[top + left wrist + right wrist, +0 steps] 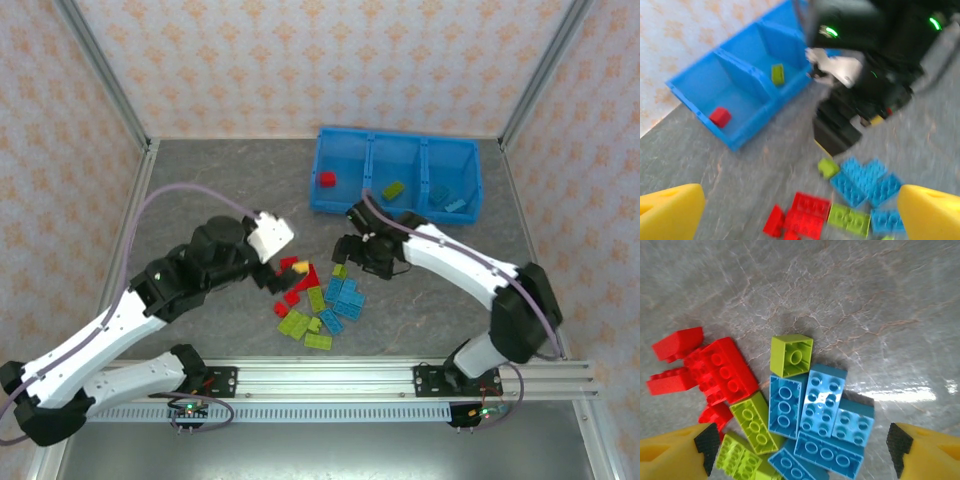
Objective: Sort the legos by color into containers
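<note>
Step in hand: probably a fresh pick from the legos (315, 300) heaped on the desk (200, 170), well short of the bin (395, 133).
Best target: the lime green brick (791, 355) at the heap's edge, with three sides free and one touching the light blue bricks (822, 400).
How to take it: line the fingers on two free flat sides, descend straight, close gently, lift clear.
Caution: both arms crowd the same heap, so one should wait.
Destination: the middle compartment, which holds a green brick.
Right pincer (801, 447): jaws apart, empty, above the heap.
Left pincer (800, 212): jaws spread wide, empty, above the red bricks (807, 212).
</note>
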Controlling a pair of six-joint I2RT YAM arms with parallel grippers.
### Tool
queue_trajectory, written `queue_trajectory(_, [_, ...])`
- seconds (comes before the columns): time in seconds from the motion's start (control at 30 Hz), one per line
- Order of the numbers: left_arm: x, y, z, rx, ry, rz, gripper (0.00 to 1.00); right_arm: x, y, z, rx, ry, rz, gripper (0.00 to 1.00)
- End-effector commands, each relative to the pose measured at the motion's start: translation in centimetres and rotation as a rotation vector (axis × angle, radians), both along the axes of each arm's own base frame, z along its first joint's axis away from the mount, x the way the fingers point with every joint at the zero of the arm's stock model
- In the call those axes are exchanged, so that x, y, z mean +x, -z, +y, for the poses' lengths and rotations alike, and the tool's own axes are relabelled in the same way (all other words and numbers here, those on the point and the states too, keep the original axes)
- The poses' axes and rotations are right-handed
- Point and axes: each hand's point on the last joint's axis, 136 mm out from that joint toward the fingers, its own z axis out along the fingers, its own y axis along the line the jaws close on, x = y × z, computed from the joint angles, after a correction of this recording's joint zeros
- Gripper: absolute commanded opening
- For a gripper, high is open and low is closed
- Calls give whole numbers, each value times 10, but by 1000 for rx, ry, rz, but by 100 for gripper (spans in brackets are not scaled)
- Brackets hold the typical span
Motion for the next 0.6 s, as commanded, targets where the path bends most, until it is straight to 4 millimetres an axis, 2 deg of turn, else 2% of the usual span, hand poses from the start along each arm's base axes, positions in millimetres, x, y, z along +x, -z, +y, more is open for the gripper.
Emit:
queue_trajectory(0.0, [-17,40,12,151,117,-68,100,23,6,8,-48,30,-55,89])
queue_trajectory(0.13, [-14,77,16,182,109,-88,100,29,34,25,-75,13,17,87])
queue_trajectory(0.33, [-15,113,15,244,153,-72,100,29,68,31,-158,-2,75,77])
queue_trajectory(0.43, [-16,121,15,241,169,-50,100,28,80,30,-184,4,100,66])
queue_trajectory(0.57, [-11,123,17,224,154,-59,100,27,84,22,-214,33,96,48])
